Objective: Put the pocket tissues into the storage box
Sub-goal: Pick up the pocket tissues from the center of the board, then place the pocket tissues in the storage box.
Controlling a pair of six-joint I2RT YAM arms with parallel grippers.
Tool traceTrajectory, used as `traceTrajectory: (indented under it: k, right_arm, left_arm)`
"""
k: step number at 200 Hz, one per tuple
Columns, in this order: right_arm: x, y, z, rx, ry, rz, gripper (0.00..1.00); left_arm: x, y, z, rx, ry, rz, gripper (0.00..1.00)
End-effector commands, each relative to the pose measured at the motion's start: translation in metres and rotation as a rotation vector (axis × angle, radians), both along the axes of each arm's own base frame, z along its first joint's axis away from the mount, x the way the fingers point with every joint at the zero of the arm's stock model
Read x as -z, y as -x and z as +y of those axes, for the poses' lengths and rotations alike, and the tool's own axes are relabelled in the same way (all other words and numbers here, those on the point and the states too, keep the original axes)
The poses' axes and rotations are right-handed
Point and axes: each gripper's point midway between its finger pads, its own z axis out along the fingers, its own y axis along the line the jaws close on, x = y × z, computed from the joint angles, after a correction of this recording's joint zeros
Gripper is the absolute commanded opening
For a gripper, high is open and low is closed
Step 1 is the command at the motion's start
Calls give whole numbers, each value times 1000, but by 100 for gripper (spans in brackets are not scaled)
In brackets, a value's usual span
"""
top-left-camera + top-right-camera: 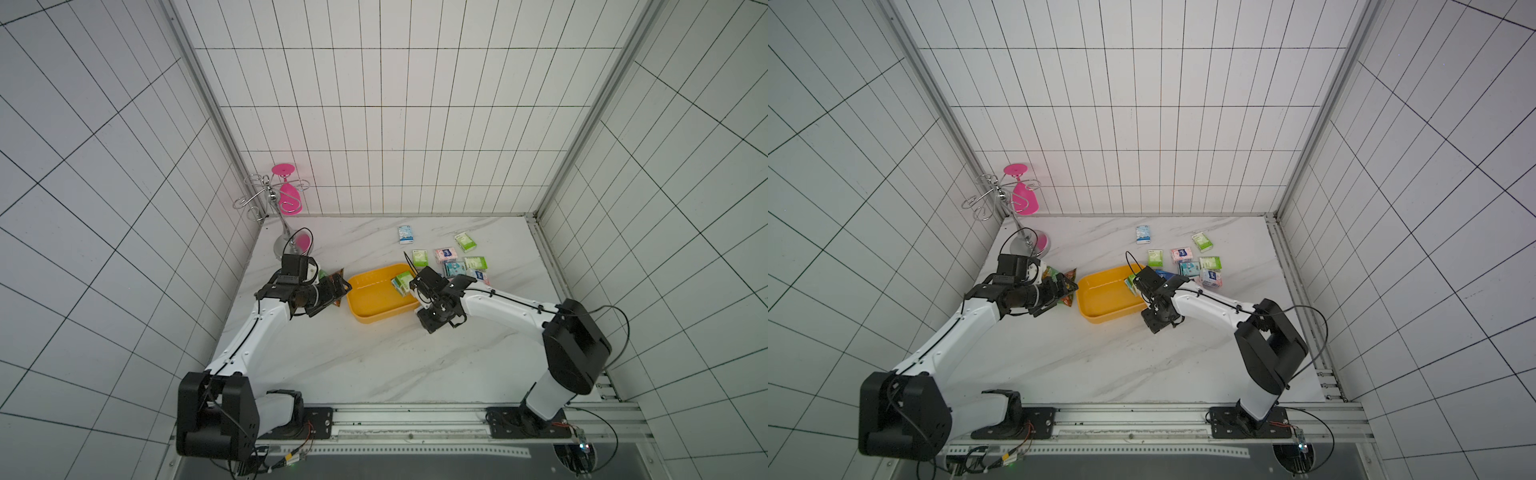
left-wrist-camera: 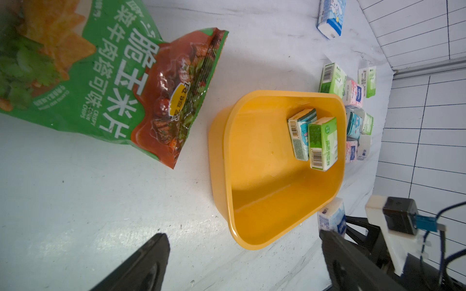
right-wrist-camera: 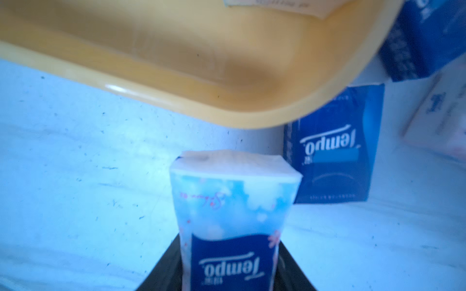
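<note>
The yellow storage box sits mid-table. Two pocket tissues lie in it, a green one and a teal-and-white one. Several more packets lie loose on the table beyond its right end. My right gripper is shut on a light-blue and white packet, which stays outside the box beside its near right corner. A dark blue packet lies just past the held one. My left gripper hangs open and empty at the box's left end.
A green-and-orange snack bag lies under and beside the left wrist. A wire glass rack holding a pink glass stands in the back left corner. One white-and-blue packet lies alone near the back wall.
</note>
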Motion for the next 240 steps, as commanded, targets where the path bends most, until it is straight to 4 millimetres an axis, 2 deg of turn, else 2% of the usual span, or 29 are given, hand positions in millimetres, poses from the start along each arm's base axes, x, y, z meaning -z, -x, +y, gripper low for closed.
traceTrajectory:
  k: [1, 20, 54, 98, 117, 169, 197, 240]
  right_arm:
    - [-13, 25, -13, 48, -21, 73, 47]
    - [-33, 25, -6, 65, -76, 64, 47]
    - [-69, 3, 20, 74, -154, 9, 46]
    - [-87, -33, 65, 83, -208, -29, 45]
    - [-84, -47, 83, 79, -218, -32, 45]
    - [-60, -78, 127, 57, -233, -23, 45]
    - [-42, -83, 140, 52, -230, 5, 46]
    - [-13, -92, 149, 68, -185, 26, 47]
  left_arm:
    - [-4, -5, 1, 6, 1, -32, 98]
    - [-5, -7, 0, 8, 5, -34, 98]
    - [-3, -6, -2, 19, 12, -16, 98]
    - [0, -2, -2, 25, 6, 0, 98]
    - [3, 1, -1, 20, 2, 8, 98]
    - [2, 7, 7, 1, -31, 2, 98]
    - [-2, 9, 12, -10, -46, -8, 98]
    - [-4, 12, 16, -21, -53, -11, 98]
